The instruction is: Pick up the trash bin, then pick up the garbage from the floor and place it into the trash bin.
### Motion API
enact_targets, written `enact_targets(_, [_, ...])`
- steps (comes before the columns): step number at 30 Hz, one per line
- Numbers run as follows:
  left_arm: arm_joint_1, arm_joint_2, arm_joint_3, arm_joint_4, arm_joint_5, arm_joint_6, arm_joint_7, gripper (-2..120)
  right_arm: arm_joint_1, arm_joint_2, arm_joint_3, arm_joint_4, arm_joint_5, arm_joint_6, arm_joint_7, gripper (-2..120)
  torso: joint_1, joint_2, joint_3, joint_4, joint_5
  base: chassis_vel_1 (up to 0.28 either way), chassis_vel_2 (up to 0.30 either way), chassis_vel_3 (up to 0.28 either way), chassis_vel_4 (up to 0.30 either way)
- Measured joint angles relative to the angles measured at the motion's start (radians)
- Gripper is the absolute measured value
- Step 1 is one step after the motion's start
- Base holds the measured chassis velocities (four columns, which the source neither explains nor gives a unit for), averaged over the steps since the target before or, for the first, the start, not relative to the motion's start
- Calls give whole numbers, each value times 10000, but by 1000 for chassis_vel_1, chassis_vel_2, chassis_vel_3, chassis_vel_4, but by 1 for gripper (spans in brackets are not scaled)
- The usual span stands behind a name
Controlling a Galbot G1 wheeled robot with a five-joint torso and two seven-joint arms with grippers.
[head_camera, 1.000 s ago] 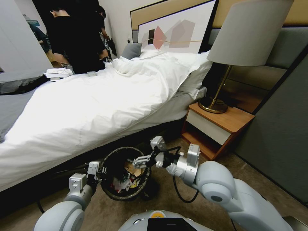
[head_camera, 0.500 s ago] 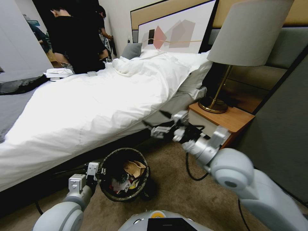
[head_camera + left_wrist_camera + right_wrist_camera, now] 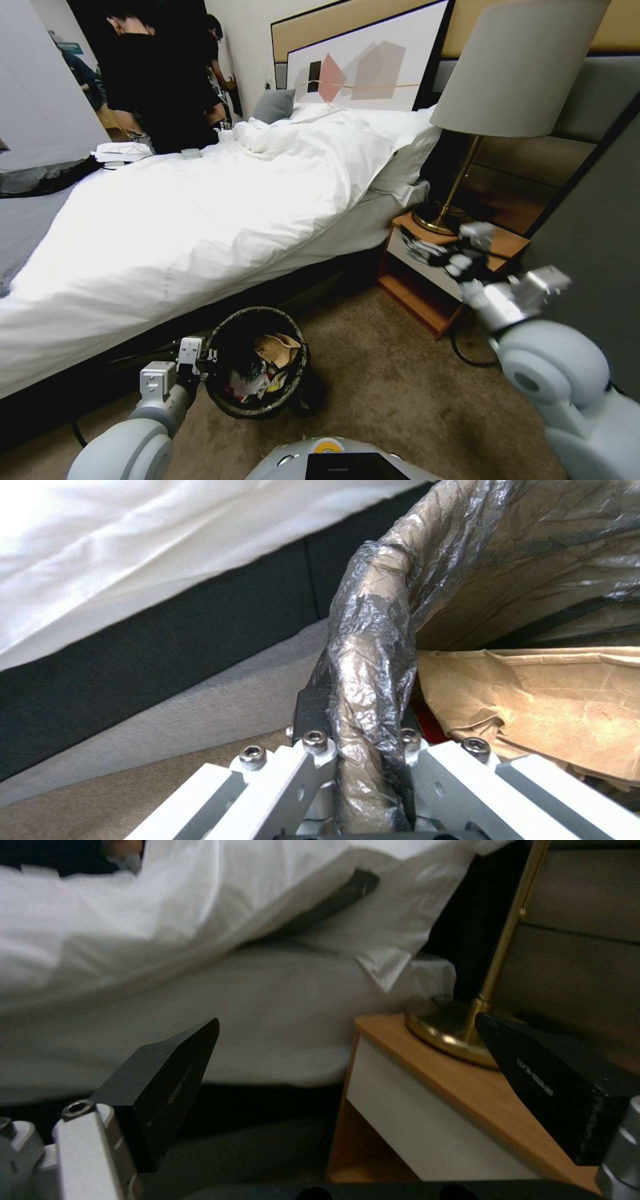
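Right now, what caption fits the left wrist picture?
Left claw pinching the bag-lined rim of the trash bin, crumpled brown paper inside.

The bin (image 3: 257,363), round and lined with a dark crinkled bag folded over its rim, hangs from the left claw above the carpet beside the bed. Garbage (image 3: 263,377) lies inside it: a tan paper scrap (image 3: 533,700) on top, red-and-white and yellow wrappers beneath.
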Motion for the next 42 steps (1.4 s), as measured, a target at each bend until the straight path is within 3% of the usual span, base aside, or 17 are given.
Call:
enact_targets(4, [-116,-53,11,0,33,1,28,1,-808,1355,-685,-2,-1835,707,-165,100,0,0,0,-3,-1,0,0,0,0])
enact_targets(8, [-175,-87,39,0,38,2,66,1,-1109,2083,-936,-2,-2600,1143,-249,100,1,0,1,0,-1,54,42,58,53])
enact_targets(21, [-230,-135,53,0,260,-55,171,1,-1462,2861,-1026,-2,-3279,1972,-176,100,1,0,1,-4,1,89,88,87,93])
enact_targets(42, [-239,21,48,0,235,-207,227,1,-1462,3152,-1083,5,-3307,2071,44,100,1,0,1,-2,1,128,121,125,122])
